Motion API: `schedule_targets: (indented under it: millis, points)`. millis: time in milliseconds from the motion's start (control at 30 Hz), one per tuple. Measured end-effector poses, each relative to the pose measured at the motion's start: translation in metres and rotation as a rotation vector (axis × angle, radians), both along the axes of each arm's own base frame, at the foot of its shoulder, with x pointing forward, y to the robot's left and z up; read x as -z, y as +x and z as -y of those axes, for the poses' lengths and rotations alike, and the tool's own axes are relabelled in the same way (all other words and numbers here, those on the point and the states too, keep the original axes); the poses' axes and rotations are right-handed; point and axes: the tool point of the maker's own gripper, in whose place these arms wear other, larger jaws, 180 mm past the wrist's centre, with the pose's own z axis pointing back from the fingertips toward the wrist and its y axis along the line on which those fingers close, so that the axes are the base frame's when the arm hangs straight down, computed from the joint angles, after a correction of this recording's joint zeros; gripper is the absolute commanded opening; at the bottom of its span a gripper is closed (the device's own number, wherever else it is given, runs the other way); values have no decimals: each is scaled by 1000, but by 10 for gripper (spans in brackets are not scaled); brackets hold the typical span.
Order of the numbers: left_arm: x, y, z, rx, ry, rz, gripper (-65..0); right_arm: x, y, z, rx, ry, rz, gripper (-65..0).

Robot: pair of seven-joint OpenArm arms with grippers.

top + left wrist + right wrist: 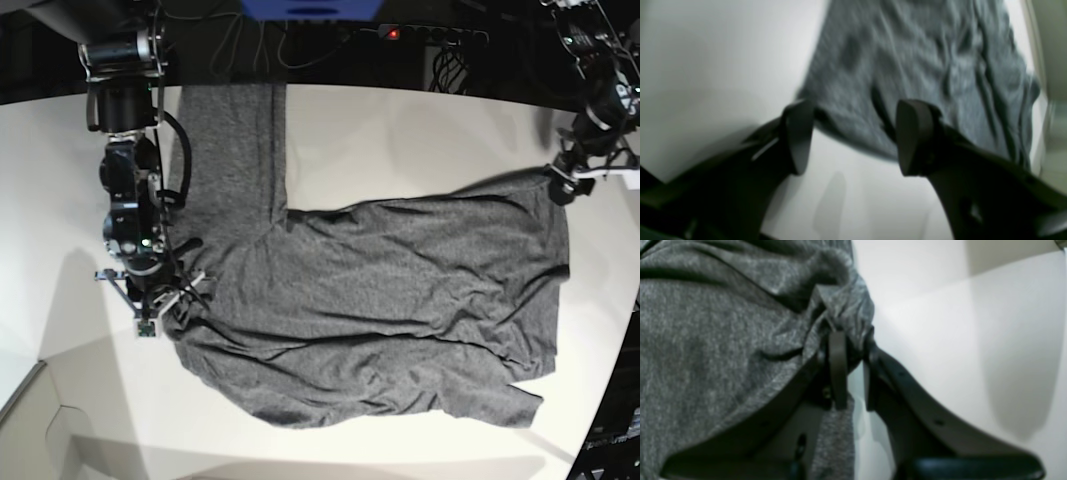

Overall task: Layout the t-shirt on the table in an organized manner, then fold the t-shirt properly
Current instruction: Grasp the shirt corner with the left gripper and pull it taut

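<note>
The dark grey t-shirt [380,290] lies spread across the white table [400,140], wrinkled, with one sleeve reaching toward the back left. My right gripper [172,298] is at the shirt's left edge. In the right wrist view its jaws [854,340] stand only narrowly apart, and a puckered fold of the t-shirt [723,340] is gathered at the tips. My left gripper [560,183] hovers at the shirt's far right corner. Seen from the left wrist, that gripper [853,136] is open and empty, and the t-shirt's edge [913,60] lies just beyond its fingers [800,136].
A black power strip with a red light [430,33] and cables run behind the table's back edge. The table's curved edge [30,390] passes at the front left, and the shirt's right side lies close to the table's right edge [625,300].
</note>
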Motion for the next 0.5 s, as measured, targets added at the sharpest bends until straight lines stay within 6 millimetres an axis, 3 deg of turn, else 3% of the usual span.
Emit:
schedule_targets:
  millis: [167,367,500]
  points:
    - [29,-12,-3,-5,6,-106,-268,0,0,0,0,0,1,-553]
    - [25,0,0,-8,9,-76,-275,2,-2,-1,0,1,-4,-553]
    - [43,-8,-2,-25,-21,-111,-389,2,-2,-1,0,1,-4,-553]
